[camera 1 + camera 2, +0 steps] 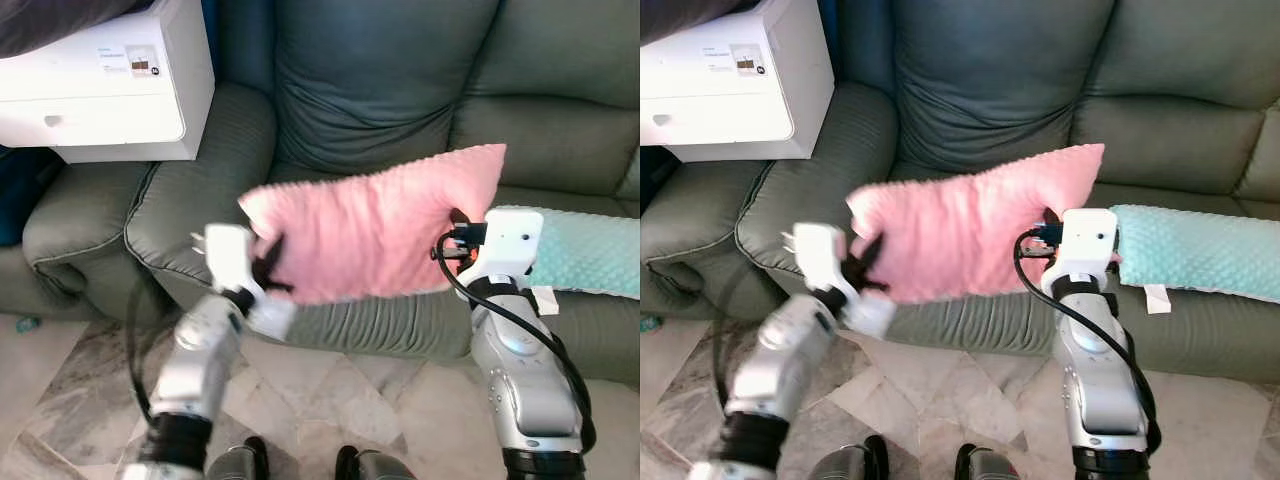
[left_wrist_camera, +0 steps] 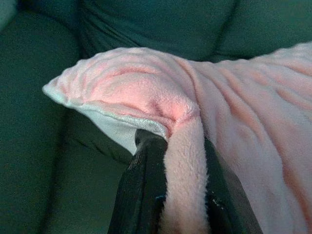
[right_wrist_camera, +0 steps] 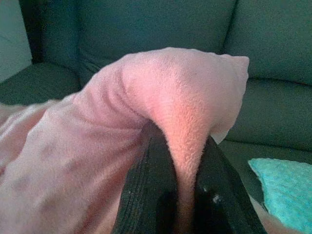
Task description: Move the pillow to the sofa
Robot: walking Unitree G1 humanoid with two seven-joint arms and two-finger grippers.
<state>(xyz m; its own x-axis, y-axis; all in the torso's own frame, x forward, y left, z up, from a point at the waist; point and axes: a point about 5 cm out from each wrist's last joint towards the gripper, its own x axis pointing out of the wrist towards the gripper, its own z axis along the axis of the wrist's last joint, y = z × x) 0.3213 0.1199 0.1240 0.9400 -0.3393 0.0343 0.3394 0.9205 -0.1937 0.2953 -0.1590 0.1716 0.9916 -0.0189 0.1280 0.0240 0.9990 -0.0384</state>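
1. Both silver arms rise from the lower frame; left gripper [image 1: 268,270] and right gripper [image 1: 456,240] each have black fingers [image 2: 141,195] pinching a fold of the fuzzy pink rectangular pillow [image 1: 375,232]
2. Pillow hangs stretched between them, above the front edge of the grey-green fabric sofa [image 1: 380,90], not resting on it
3. Judgement: carry forward level, both arms together, to the open seat left of the mint dimpled cushion [image 1: 590,255]
4. Lower until supported, then let go

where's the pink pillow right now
The pink pillow hangs in mid-air in front of the sofa, pinched at its ends by the left tool and right tool, with the teal pillow lying on the seat to its right.
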